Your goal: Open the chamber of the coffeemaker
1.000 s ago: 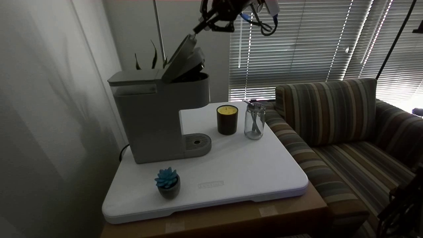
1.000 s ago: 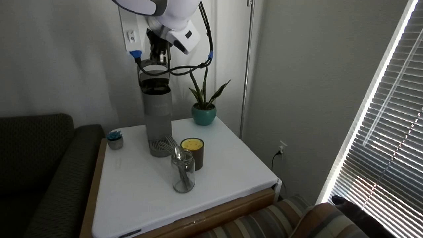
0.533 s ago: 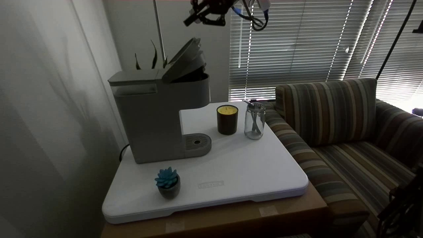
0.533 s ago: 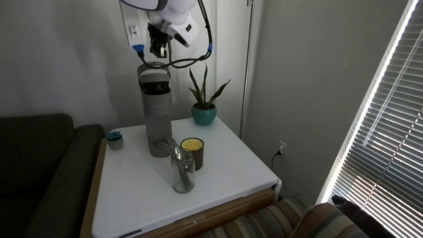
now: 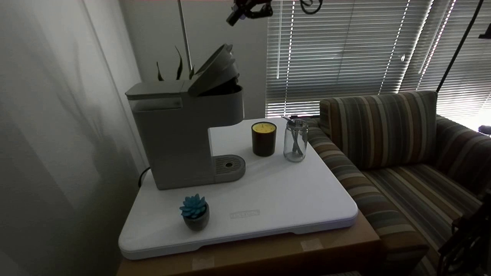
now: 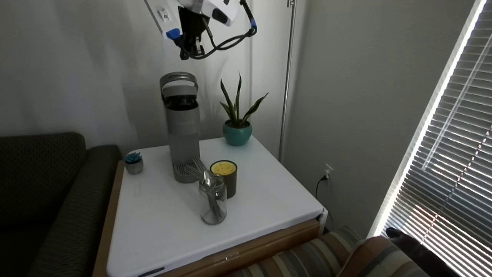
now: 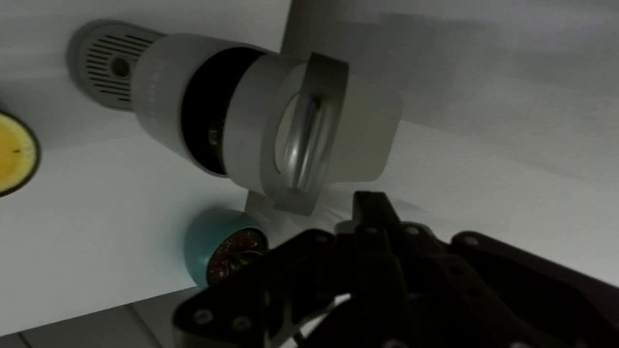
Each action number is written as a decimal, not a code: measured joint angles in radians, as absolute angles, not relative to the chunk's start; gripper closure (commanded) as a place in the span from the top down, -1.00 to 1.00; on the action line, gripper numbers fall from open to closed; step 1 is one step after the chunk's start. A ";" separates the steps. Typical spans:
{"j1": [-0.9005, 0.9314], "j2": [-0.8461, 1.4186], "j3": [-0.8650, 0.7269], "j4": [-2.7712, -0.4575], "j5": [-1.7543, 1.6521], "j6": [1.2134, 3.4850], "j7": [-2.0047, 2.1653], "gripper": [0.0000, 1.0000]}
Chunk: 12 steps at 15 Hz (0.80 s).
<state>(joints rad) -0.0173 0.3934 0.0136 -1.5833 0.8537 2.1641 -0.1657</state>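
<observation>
The grey coffeemaker [image 5: 174,145] stands on the white table and also shows in an exterior view [image 6: 183,132] and the wrist view [image 7: 162,92]. Its chamber lid [image 5: 213,71] is tilted up, with a dark opening beneath it. The raised lid with its loop-like handle also shows in an exterior view [image 6: 178,78] and the wrist view [image 7: 312,130]. My gripper [image 5: 233,18] is above the lid, apart from it. It also shows in an exterior view [image 6: 191,54]. In the wrist view my gripper's fingertips [image 7: 371,205] are together with nothing between them.
A dark candle cup [image 5: 264,140] and a glass jar with cutlery [image 5: 295,142] stand in front of the machine. A small teal succulent [image 5: 195,212] stands beside it. A plant in a teal pot [image 6: 237,132] stands at the other side. A striped sofa [image 5: 383,142] adjoins the table.
A second ago my gripper touched the lid's raised edge. It has since pulled away and risen above it. The lid edge settled slightly and stays raised.
</observation>
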 measured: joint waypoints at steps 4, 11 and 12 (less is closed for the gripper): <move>-0.019 0.317 0.004 -1.577 0.587 2.011 -0.113 -1.00; -0.015 0.228 0.004 -1.519 0.208 1.670 -0.105 -1.00; -0.010 0.227 0.005 -1.510 0.153 1.644 -0.107 -1.00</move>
